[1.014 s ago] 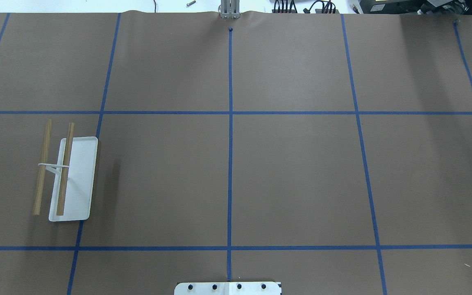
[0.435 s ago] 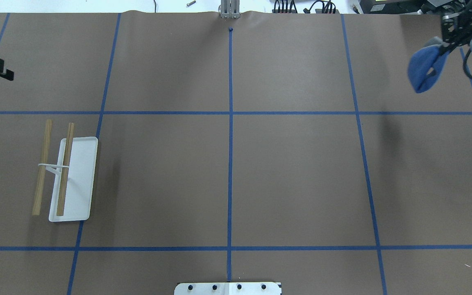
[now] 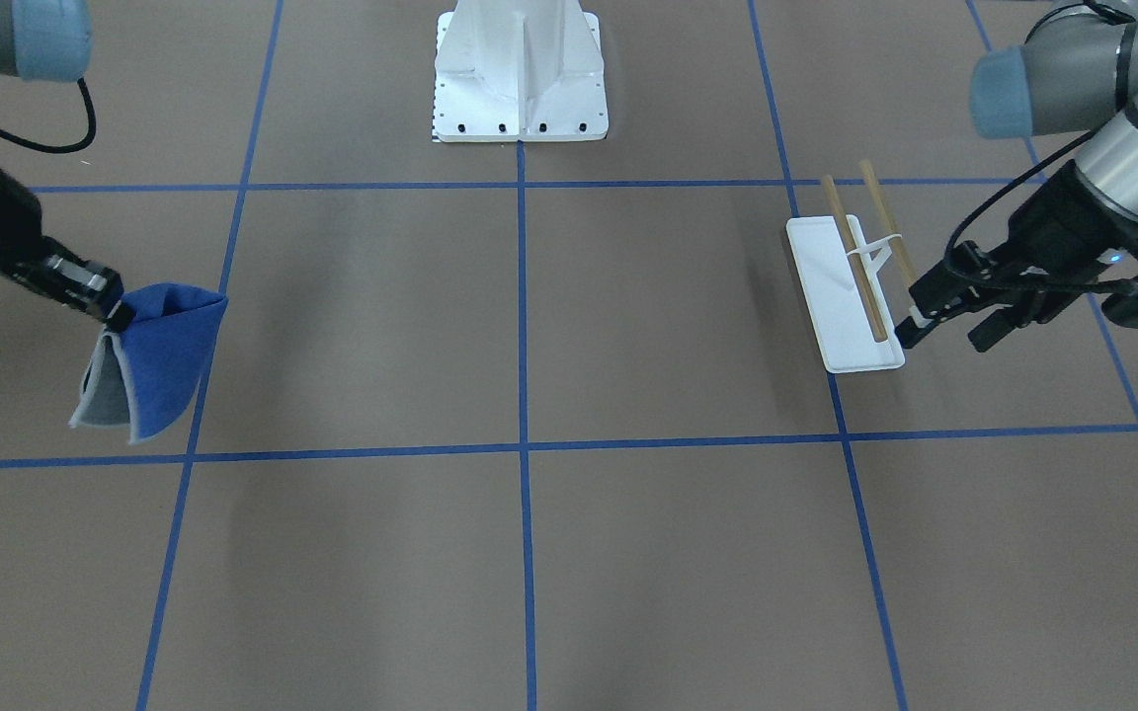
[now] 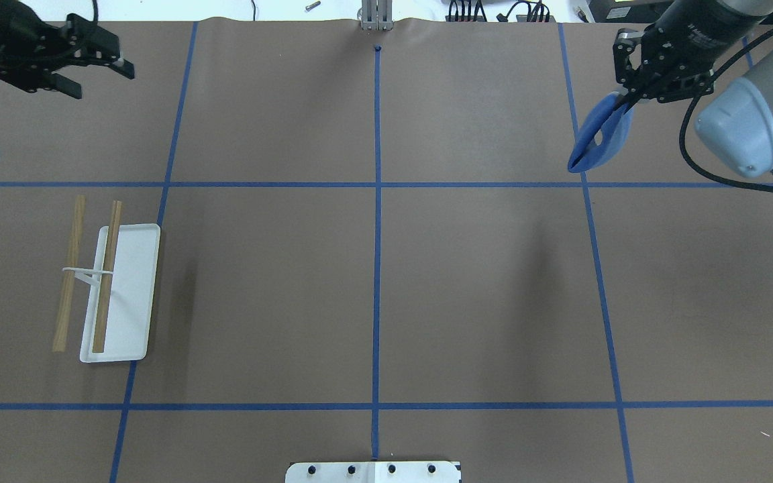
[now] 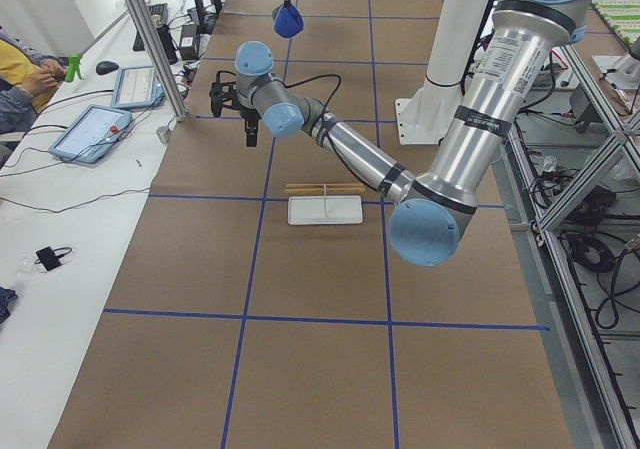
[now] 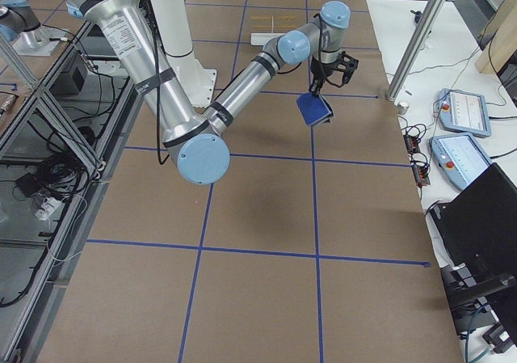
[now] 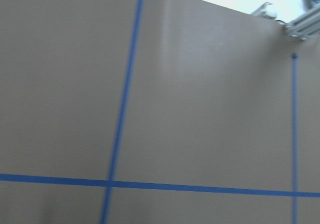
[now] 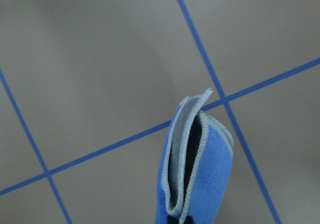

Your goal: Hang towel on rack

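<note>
The towel (image 4: 598,137) is a folded royal-blue cloth with a grey edge, hanging above the table's far right. My right gripper (image 4: 621,100) is shut on its top edge; the towel also shows in the front-facing view (image 3: 149,360) and the right wrist view (image 8: 195,174). The rack (image 4: 111,288) stands on the left side of the table, with a white tray base (image 4: 135,295) and two wooden dowel bars, both bare. My left gripper (image 4: 98,75) is open and empty, raised over the far left corner, well beyond the rack.
The white bolted pedestal (image 3: 520,69) stands at the robot's side of the table, in the middle. Blue tape lines grid the brown table cover. A metal post (image 5: 150,39), tablets and cables sit along the operators' edge.
Both arms have come into the overhead view. The right gripper has carried the towel leftward from the right edge. The left gripper has moved rightward and farther back.
</note>
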